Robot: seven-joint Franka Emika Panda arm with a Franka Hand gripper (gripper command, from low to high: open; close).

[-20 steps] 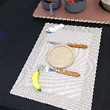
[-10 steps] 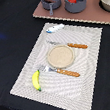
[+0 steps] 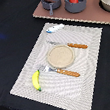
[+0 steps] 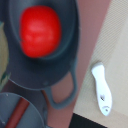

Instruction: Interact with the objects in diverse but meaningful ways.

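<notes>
Placemat (image 3: pixel 86 56): lying well out from the gripper, carrying plate (image 3: pixel 59 55) and banana (image 3: pixel 36 80). Grey pot (image 4: pixel 47 65): sitting directly beneath the gripper, holding red tomato (image 4: pixel 40 31). White-and-blue fish piece (image 4: pixel 102 89): resting just beside that pot. Gripper: fingers unseen, state open.

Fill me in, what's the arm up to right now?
Nothing looks gripped, though the gripper itself isn't visible. The wrist camera looks down on the red tomato, which sits in a grey pot on the brown board. A brown sausage stick lies in a second grey pan beside it. The white-and-blue fish piece lies at the placemat's far edge; the banana, plate and two orange-handled utensils sit untouched on the placemat.
</notes>
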